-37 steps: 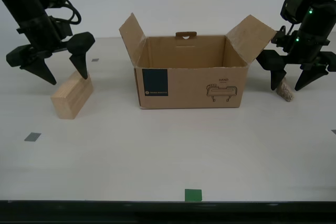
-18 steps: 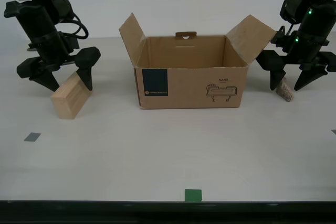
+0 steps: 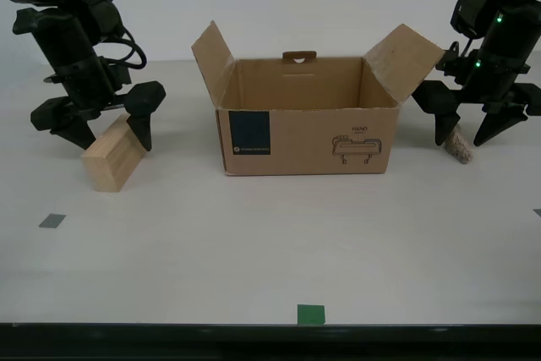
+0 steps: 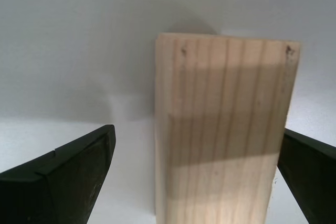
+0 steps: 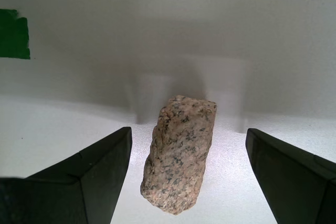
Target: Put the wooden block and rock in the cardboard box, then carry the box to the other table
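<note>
Jaws on both of our grippers are standing wide apart, and neither pair is gripping anything. We are holding my first gripper (image 3: 467,133) over the rock (image 3: 459,145) at the exterior view's right, with a finger on each side of it and clear gaps showing in the first wrist view, where the speckled pink-beige rock (image 5: 178,153) is lying flat on the tabletop (image 3: 270,243). We are straddling the wooden block (image 3: 114,158) with my second gripper (image 3: 106,134) at the exterior view's left; in the second wrist view the wooden block (image 4: 223,129) is sitting closer to one finger than the other, and whether that finger is touching it we cannot tell. Between the two arms the cardboard box (image 3: 306,134) is standing open on the tabletop, flaps splayed outward, its teal label and line drawing facing the camera. A green tape mark is showing near the exterior view's front edge.
</note>
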Tool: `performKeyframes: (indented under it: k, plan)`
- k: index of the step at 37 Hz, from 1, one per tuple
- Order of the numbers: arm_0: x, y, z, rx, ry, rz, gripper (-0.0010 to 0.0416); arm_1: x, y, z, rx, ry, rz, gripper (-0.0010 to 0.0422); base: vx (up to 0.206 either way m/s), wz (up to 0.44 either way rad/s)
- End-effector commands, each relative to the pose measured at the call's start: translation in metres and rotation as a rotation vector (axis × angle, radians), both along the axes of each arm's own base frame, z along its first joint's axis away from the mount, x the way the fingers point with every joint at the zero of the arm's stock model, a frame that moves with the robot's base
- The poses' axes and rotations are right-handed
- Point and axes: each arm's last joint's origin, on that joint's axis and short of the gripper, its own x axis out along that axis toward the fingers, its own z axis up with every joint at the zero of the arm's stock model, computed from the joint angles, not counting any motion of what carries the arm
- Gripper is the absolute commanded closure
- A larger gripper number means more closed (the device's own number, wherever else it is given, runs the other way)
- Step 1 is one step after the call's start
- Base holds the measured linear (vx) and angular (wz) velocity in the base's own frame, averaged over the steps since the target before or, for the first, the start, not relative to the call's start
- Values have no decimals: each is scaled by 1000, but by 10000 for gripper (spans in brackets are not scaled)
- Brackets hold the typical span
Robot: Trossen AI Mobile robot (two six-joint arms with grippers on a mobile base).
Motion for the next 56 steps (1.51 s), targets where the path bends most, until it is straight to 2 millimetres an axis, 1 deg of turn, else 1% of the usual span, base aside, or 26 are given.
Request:
performKeyframes:
  k: [1,8,18,27,39,50,56]
  plan:
    - [0,0,-1,2,1,3,105,-1,-3,-4,3,12,-20,14,0,0]
    - [1,0,0,2,-12,4,89,-4,-7,-6,4,8,-35,14,0,0]
    - [3,1,0,3,-28,9,103,-4,-7,-7,18,-3,-31,14,0,0]
    - [3,1,0,3,-27,11,90,-8,-6,-11,35,10,-30,14,0,0]
    - [3,2,0,3,-33,12,103,-7,-6,-10,27,13,42,14,0,0]
    - [3,2,0,3,-36,11,94,-7,-7,-10,26,11,42,14,0,0]
    - [3,2,-6,3,-19,11,102,-7,-7,-10,26,11,41,14,0,0]
